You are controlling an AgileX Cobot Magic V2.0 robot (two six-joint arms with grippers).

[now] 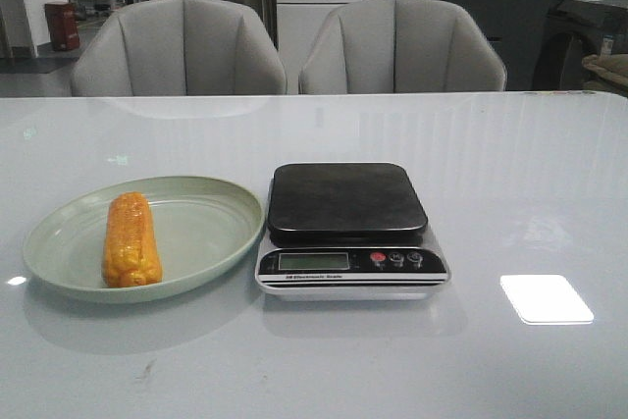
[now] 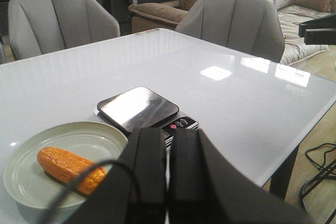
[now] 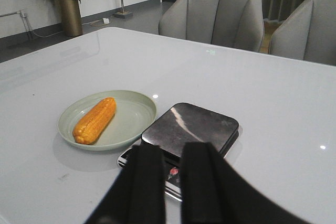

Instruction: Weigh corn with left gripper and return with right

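The orange-yellow corn (image 1: 130, 239) lies lengthwise on the left part of a pale green plate (image 1: 211, 228), at the front left of the table. A black-topped digital scale (image 1: 346, 201) stands just right of the plate with nothing on it. Neither gripper shows in the front view. In the left wrist view, my left gripper (image 2: 168, 132) is shut and empty, held above and short of the corn (image 2: 65, 165) and the scale (image 2: 137, 107). In the right wrist view, my right gripper (image 3: 172, 148) is empty with its fingers nearly together, above the scale's (image 3: 191, 125) front; the corn (image 3: 95, 120) lies beyond.
The white glossy table (image 1: 510, 183) carries only the plate and the scale. Two grey chairs (image 1: 179, 46) stand behind its far edge. The table's right edge shows in the left wrist view (image 2: 310, 114).
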